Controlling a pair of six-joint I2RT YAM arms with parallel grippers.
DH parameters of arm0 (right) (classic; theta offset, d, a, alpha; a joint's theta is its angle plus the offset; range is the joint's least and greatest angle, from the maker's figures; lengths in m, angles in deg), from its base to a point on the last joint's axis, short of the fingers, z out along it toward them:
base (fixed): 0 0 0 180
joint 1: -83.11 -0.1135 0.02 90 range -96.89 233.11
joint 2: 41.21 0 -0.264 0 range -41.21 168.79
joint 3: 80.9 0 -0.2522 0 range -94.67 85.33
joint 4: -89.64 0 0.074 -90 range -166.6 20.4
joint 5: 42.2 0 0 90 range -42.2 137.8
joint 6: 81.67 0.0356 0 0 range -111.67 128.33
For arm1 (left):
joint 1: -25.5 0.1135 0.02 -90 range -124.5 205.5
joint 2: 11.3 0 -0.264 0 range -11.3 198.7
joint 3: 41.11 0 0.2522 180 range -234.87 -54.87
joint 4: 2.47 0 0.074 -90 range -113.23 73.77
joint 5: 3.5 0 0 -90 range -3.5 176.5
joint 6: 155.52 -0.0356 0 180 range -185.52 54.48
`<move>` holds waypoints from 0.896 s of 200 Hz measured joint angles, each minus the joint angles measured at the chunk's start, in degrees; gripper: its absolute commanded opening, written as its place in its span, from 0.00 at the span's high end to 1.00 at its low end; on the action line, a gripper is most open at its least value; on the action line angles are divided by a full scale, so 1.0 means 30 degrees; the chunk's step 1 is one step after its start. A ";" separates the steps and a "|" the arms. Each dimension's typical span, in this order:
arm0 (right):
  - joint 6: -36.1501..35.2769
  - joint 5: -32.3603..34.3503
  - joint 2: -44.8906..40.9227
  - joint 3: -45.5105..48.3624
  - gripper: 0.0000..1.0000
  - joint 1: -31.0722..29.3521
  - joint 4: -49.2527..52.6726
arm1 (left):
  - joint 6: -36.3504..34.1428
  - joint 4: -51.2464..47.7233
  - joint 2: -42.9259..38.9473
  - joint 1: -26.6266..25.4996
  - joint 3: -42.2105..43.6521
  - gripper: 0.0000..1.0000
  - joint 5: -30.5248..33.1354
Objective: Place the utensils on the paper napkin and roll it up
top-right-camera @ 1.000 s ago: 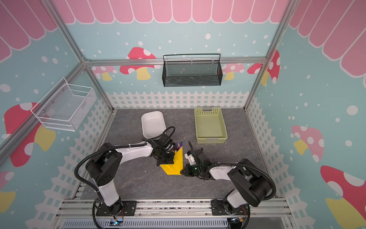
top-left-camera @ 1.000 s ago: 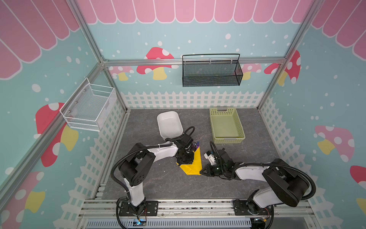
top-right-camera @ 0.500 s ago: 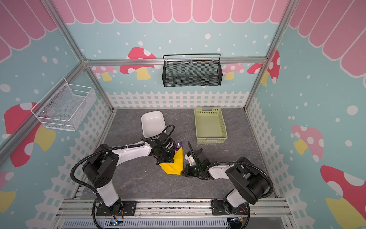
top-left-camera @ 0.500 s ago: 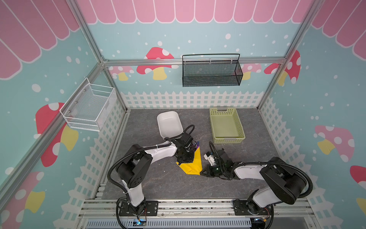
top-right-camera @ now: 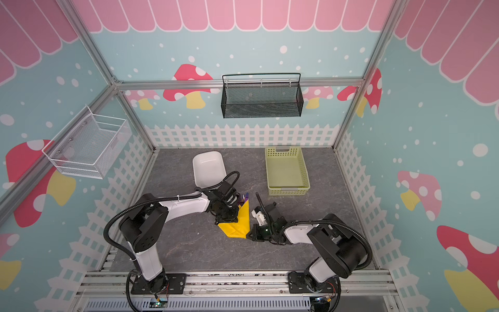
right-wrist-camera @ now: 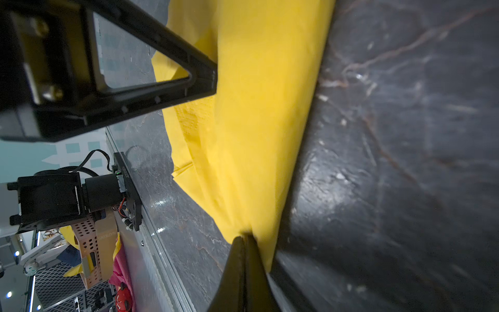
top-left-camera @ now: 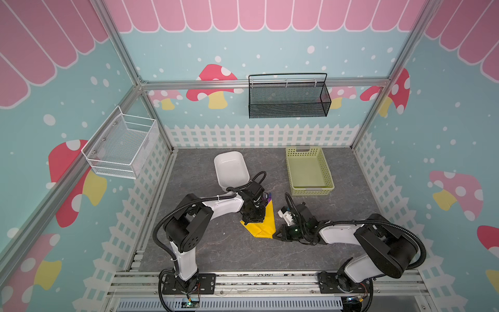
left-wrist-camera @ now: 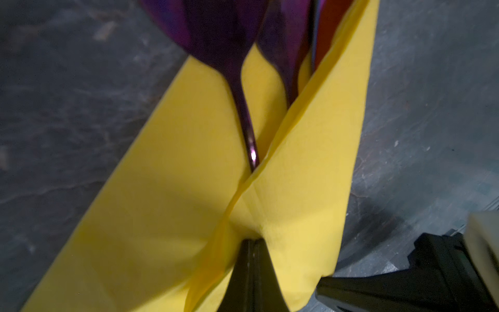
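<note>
Hardly anything has shifted over the last second. Both arms remain low over the grey table (top-left-camera: 216, 251), and the yellow bundle lies where it lay.

In both top views, the paper napkin (top-left-camera: 263, 225) sits near the middle front of the table, partly folded into a narrow wedge. Its long axis runs away from the robot's base toward the back wall. The utensils (top-left-camera: 267, 196) lie inside along that axis, with only their purple heads showing at the far end. The left gripper (top-left-camera: 252, 219) comes down on the napkin's left side. The right gripper (top-left-camera: 276, 235) meets its near right corner. A white dish (top-left-camera: 231, 170) and a green basket (top-left-camera: 309, 190) stand farther back, well apart from the napkin.

From the left wrist, the left gripper (left-wrist-camera: 251, 244) is closed to a point, pinching the edge of a flap folded over the handles. Two purple shafts run straight away from it into the fold.

From the right wrist, the right gripper (right-wrist-camera: 244, 240) is also closed tight on the napkin's border, where the paper bunches. Farther along, a finger of the left gripper (right-wrist-camera: 213, 78) touches the paper.

Both claws hold paper, one on each side of the long axis. The rolling probably has to go sideways across that axis, and the left claw is nearer the handles.
</note>
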 measured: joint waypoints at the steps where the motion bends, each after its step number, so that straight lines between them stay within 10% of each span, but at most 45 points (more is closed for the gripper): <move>1: 0.0000 0.0000 0.0000 0.0000 0.96 0.0000 0.0000 | 0.0000 0.0007 0.0000 0.0000 0.0000 1.00 -0.0007; 179: -0.0372 0.2098 0.2062 -0.5850 0.99 0.1042 0.1253 | 0.0175 0.3133 -0.0692 0.0801 0.2164 1.00 -0.1989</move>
